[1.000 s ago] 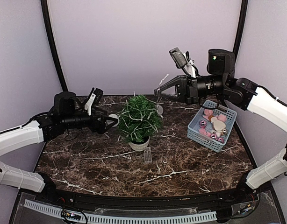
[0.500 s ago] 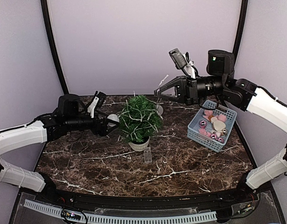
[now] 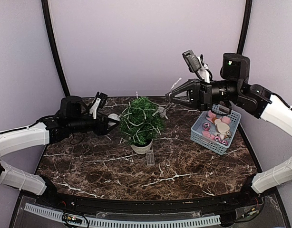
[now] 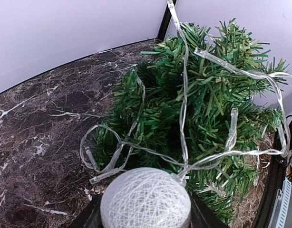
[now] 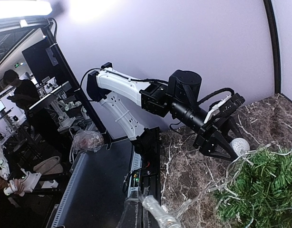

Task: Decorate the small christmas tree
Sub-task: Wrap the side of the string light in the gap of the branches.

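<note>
The small christmas tree (image 3: 141, 122), dark green in a pale pot (image 3: 142, 147), stands mid-table with a clear light string (image 4: 185, 95) looped over its branches. In the left wrist view a white woven ball (image 4: 145, 197) tied to that string fills the gap of my left gripper (image 4: 145, 211), whose black fingers press both its sides at the tree's left flank. My right gripper (image 3: 169, 97) hovers above the tree's upper right. It is shut on a strand of the light string (image 5: 158, 214), which hangs slack down to the branches.
A blue basket (image 3: 203, 136) with pink and silver ornaments sits at the right, below the right arm. A small clear plastic piece (image 3: 150, 158) lies in front of the pot. Purple walls and black poles (image 3: 54, 52) enclose the back.
My left gripper sank a little and its jaws closed onto the white ball. The right arm drew back to the right, pulling the string along.
</note>
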Controlling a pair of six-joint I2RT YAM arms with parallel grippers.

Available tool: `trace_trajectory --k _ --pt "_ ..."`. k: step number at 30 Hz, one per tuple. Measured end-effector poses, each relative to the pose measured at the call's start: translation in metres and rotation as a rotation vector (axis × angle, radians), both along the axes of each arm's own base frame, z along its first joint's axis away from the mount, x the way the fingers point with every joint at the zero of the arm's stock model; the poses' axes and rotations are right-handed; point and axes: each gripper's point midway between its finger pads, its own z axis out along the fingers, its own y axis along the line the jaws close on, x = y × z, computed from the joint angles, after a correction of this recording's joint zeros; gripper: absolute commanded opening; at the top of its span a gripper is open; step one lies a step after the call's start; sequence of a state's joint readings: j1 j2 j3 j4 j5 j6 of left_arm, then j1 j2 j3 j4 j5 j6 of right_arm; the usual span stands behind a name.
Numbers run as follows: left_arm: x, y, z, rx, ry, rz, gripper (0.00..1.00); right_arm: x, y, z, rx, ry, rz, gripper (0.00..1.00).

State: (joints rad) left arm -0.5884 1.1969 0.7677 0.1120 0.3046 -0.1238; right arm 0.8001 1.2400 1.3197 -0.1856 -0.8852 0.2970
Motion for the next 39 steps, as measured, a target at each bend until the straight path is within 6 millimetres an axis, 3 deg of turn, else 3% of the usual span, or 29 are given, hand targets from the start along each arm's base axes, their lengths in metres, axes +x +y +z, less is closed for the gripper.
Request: trace_trajectory --k 7,20,30,39 --pt "0.003 0.002 0.0 -0.001 0.001 0.024 0.49 -0.006 -0.016 0.017 0.042 -0.051 -0.066 0.0" --pt "0.005 0.003 -0.002 0.001 0.008 0.038 0.48 -0.01 -0.033 0.03 0.081 -0.09 -0.141 0.0" --pt "0.005 0.001 -0.005 -0.004 0.014 0.025 0.47 0.005 -0.011 0.028 0.119 -0.057 -0.103 0.0" --pt "0.001 0.001 -0.014 -0.01 0.04 0.024 0.47 0.033 0.02 0.035 0.175 -0.048 -0.101 0.0"
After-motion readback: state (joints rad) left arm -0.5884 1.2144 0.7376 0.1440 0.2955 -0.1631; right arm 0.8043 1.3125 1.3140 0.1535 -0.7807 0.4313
